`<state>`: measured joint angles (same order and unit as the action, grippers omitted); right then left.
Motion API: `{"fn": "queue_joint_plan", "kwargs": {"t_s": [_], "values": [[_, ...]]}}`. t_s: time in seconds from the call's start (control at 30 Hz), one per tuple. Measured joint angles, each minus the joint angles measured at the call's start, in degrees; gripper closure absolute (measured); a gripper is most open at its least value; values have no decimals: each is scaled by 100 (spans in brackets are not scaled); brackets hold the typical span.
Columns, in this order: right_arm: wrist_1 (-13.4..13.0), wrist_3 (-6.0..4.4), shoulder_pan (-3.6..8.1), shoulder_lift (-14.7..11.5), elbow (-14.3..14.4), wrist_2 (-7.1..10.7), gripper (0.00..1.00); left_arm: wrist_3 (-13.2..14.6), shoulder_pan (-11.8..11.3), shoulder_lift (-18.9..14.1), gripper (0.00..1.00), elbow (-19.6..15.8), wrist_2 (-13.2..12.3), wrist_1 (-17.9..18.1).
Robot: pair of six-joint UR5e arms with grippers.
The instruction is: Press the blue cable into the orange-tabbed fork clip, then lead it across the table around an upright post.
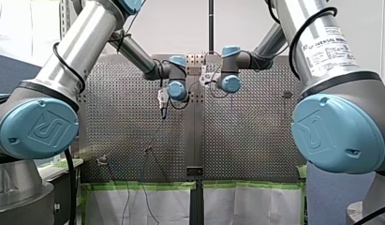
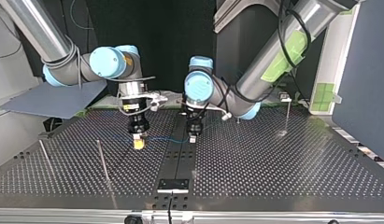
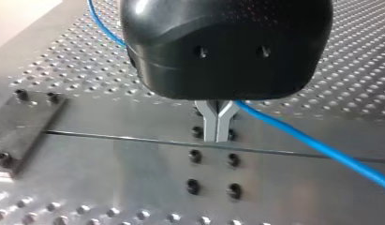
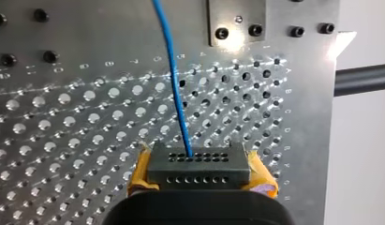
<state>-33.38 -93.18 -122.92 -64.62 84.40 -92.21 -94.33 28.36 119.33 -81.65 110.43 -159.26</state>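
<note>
Mid-table, left gripper (image 2: 193,138) and right gripper (image 2: 139,144) pinching blue cable (image 2: 166,140), upright post (image 2: 103,161) well apart.

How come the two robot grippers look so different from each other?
My left gripper has thin bare metal jaws that meet in a point; my right gripper has wide, blocky jaws with yellow pads. The left gripper hangs over the smooth middle strip; the right gripper is over the holed table. Both point down with jaws shut, and the blue cable reaches both.
</note>
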Motion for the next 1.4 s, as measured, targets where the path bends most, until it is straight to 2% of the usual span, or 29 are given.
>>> {"fn": "queue_joint_plan", "kwargs": {"t_s": [0.23, 0.6, 0.77, 1.13, 1.4], "values": [[51, 0, 19, -83, -56, 3, 100, -25, 59, -2, 100, 375, 1, -302], [144, -6, 89, -231, -138, 9, 100, -12, 124, -3, 100, 690, 11, -570], [194, -12, 129, -303, -180, 10, 100, 5, 162, -3, 100, 860, 118, -671], [336, -68, 295, -485, -274, 9, 100, 85, 269, -3, 100, 1237, 291, -799], [431, -72, 417, -515, -301, 9, 100, 62, 293, 2, 100, 1427, 293, -857]]}}
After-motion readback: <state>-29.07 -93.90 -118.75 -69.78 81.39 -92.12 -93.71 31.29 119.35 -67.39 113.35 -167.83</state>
